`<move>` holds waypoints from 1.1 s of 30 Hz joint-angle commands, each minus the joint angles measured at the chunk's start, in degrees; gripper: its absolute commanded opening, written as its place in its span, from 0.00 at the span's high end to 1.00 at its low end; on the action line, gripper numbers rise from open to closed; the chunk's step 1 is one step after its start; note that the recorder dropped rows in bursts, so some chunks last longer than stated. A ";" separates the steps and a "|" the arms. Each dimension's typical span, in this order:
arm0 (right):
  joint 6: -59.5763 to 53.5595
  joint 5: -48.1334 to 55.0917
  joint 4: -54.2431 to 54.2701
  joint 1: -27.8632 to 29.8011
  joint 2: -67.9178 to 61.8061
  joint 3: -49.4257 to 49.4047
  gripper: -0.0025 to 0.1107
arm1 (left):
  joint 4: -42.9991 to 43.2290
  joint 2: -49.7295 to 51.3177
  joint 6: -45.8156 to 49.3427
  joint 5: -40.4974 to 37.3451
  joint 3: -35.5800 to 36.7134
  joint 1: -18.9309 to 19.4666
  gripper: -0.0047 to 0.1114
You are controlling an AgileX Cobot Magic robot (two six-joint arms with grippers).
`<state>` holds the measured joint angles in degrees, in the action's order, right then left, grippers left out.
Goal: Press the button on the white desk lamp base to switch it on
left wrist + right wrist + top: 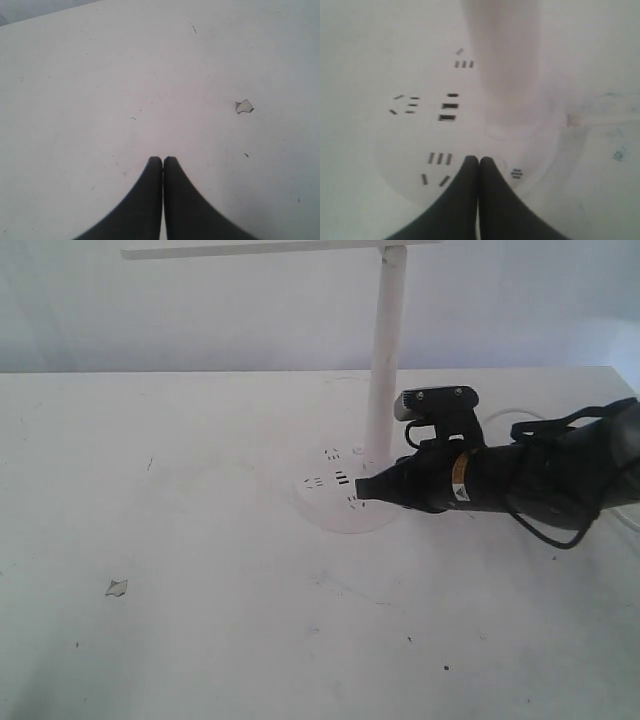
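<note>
The white desk lamp base (pixel 335 508) is a round flat disc with dark socket slots, and its slim white stem (pixel 385 360) rises from the disc's far side. My right gripper (pixel 362 489) reaches in from the right, shut with nothing held, its tips down on the disc's top. In the right wrist view the shut tips (pixel 479 160) rest on the base (pixel 410 150) at a faint round outline beside a small slot mark (pixel 516 173), close in front of the stem (pixel 507 60). My left gripper (pixel 163 160) is shut and empty over bare table.
A white tabletop (pixel 200 640) carries everything. A small grey scrap (pixel 116 588) lies at the left, and the left wrist view shows that scrap (pixel 244 106) too. The lamp's horizontal arm (pixel 260 248) runs along the top. A cable (pixel 515 418) curls behind the right arm.
</note>
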<state>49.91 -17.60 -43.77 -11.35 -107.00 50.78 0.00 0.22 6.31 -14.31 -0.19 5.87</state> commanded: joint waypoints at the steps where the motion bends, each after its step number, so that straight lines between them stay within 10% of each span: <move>1: 0.31 2.91 0.20 -0.10 -1.59 2.01 0.98 | -0.33 -0.22 -0.05 0.18 0.19 -0.51 0.96; 33: 4.40 0.81 -1.84 -0.10 -1.38 2.98 0.98 | -0.33 -0.22 -0.05 0.18 0.19 -0.51 0.96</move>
<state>53.94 -17.50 -44.10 -11.42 -111.51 54.73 0.00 0.22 6.31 -14.31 -0.19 5.87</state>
